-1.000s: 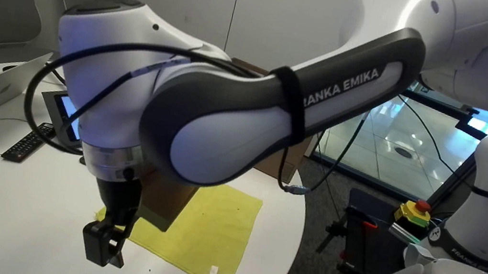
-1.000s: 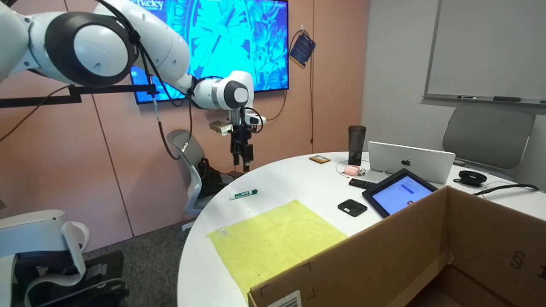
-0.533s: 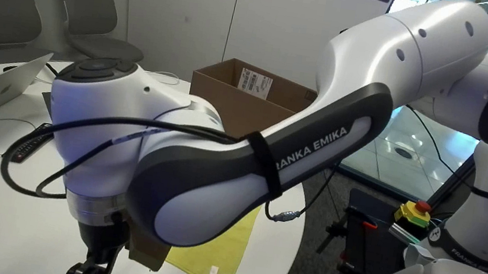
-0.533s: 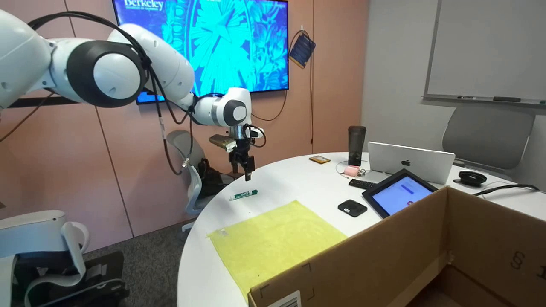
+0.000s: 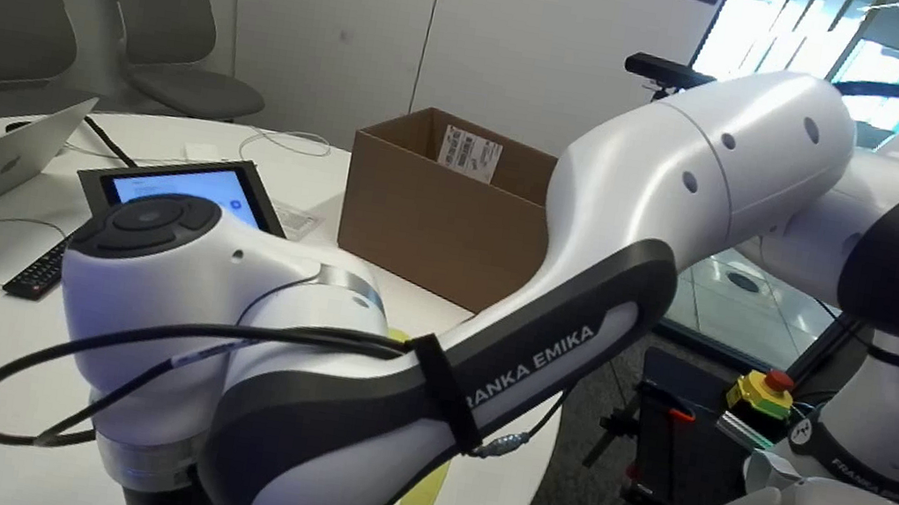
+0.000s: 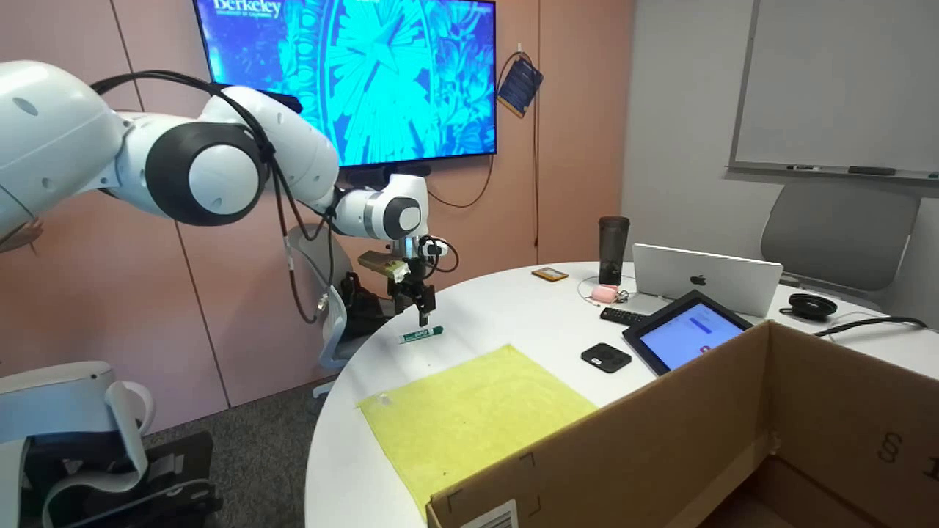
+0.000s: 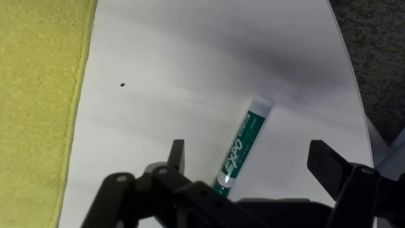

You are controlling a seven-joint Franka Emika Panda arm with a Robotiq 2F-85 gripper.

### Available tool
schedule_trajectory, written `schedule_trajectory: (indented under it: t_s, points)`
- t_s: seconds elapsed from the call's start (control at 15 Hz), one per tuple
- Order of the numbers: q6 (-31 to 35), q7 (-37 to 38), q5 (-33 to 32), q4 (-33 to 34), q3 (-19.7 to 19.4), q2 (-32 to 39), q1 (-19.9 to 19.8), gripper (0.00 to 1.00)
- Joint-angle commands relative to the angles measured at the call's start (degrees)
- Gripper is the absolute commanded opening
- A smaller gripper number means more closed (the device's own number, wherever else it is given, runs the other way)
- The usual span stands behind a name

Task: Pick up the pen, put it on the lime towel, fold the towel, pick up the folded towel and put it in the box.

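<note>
The pen, a green marker with a pale end [image 7: 245, 139], lies slantwise on the white table. In the wrist view my gripper [image 7: 247, 150] is open above it, a finger on each side, apart from the pen; its lower end is hidden behind the gripper's linkage. An exterior view has the gripper [image 6: 412, 306] low over the pen [image 6: 422, 335] near the table's edge. Flat beside it spreads the lime towel [image 6: 477, 418], also along the left of the wrist view. Across the towel from the pen stands the brown cardboard box [image 5: 440, 224], its top open.
The table's curved edge [image 7: 351, 69] runs close to the pen. Farther along the table are a tablet [image 6: 689, 334], a laptop [image 6: 704, 282], a remote [image 6: 623, 316], a small black device [image 6: 606, 357], a dark tumbler [image 6: 613, 249] and a pink case [image 6: 605, 294].
The arm has come down, bringing the open gripper closer to the pen and mostly out of the bottom of an exterior view. Towel and box have stayed put.
</note>
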Motion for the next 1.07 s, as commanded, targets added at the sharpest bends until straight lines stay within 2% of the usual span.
schedule_trajectory:
  t_s: [0.0,0.33,0.73,1.0]
  points:
    - [-0.9,1.2,0.5,10.0,-0.2,7.1,1.4,1.0]
    - [0.1,4.3,2.1,15.1,-3.0,11.4,3.4,1.0]
    - [0.7,10.1,3.6,21.3,-4.8,16.1,3.7,1.0]
    - [4.6,14.6,2.0,20.1,-4.4,16.7,4.1,1.0]
